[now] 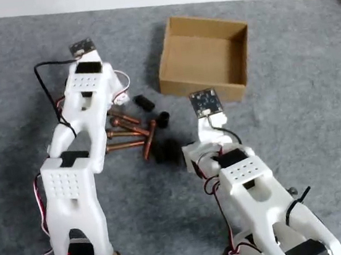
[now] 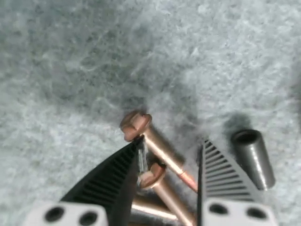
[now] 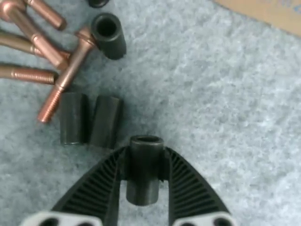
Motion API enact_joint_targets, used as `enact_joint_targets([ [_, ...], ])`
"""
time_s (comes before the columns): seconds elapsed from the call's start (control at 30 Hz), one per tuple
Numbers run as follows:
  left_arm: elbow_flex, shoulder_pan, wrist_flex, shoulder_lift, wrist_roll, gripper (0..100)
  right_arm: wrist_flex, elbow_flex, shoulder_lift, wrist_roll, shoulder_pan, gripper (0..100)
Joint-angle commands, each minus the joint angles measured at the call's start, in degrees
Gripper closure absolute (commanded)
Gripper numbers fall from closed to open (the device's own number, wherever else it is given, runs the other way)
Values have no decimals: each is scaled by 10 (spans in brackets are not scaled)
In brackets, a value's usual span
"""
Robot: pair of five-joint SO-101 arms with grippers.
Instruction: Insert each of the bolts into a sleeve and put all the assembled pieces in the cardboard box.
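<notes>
Grey, felt-like fabric was seen covering the worktop (image 1: 314, 85). The cardboard box (image 1: 196, 86) was set open-topped toward the far edge, about midway along it. The left arm (image 1: 71, 183) was stretched from the near edge over the left half of the worktop. The right arm (image 1: 260, 197) was stretched from the near edge toward the middle, with its wrist just in front of the box.

Copper-coloured bolts (image 1: 127, 133) were heaped loosely near the centre, laid flat and crossed over one another, and were partly covered by the left arm. Dark loose sleeves (image 1: 144, 101) were scattered between the heap and the box. Two of them (image 3: 73, 117) were laid side by side, touching, next to a bolt's threaded end.

The left claw (image 2: 171, 141) was held part open, low over the heap. One bolt shank (image 2: 157, 148) was bracketed by its fingers but not gripped, and a lone sleeve (image 2: 254, 157) was left just outside one finger.

The right claw (image 3: 146, 150) was drawn narrow around a held sleeve (image 3: 143, 174), which was clamped by its sides with its open bore turned away from the wrist.
</notes>
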Motion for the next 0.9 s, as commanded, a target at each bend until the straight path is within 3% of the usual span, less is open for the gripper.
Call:
enact_joint_targets([
  [0.0, -29, 6, 37, 0, 4, 815, -15, -7, 1, 6, 7, 995],
  [0.63, -4, -15, 23, 6, 48, 822, -15, -7, 1, 7, 6, 995],
  [0.8, -7, -16, -25, 46, 47, 1000, -15, -7, 1, 7, 6, 995],
  [0.87, -15, -17, -21, 53, 48, 984, -15, -7, 1, 7, 6, 995],
])
